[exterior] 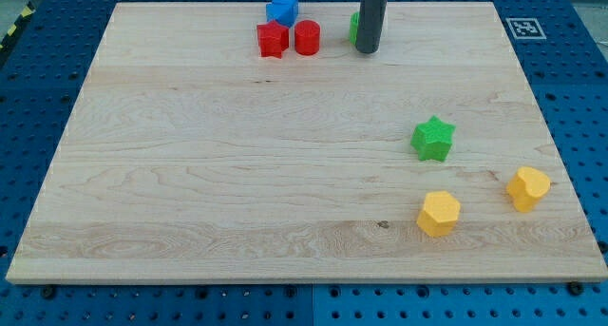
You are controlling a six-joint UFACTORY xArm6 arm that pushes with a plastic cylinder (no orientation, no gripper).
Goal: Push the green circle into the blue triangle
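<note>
A green block (353, 27), the green circle by its rounded edge, sits near the view's top, mostly hidden behind my rod. My tip (368, 50) rests on the board just at the block's right-front side, touching or nearly touching it. A blue block (282, 6) sits to the left near the top edge; its shape is hard to make out.
A red star (272, 40) and a red round block (307, 38) sit just below the blue block. A green star (434, 139) lies at the right. Two yellow blocks (438, 214) (527, 187) lie at the lower right. The wooden board (237, 174) has blue pegboard around it.
</note>
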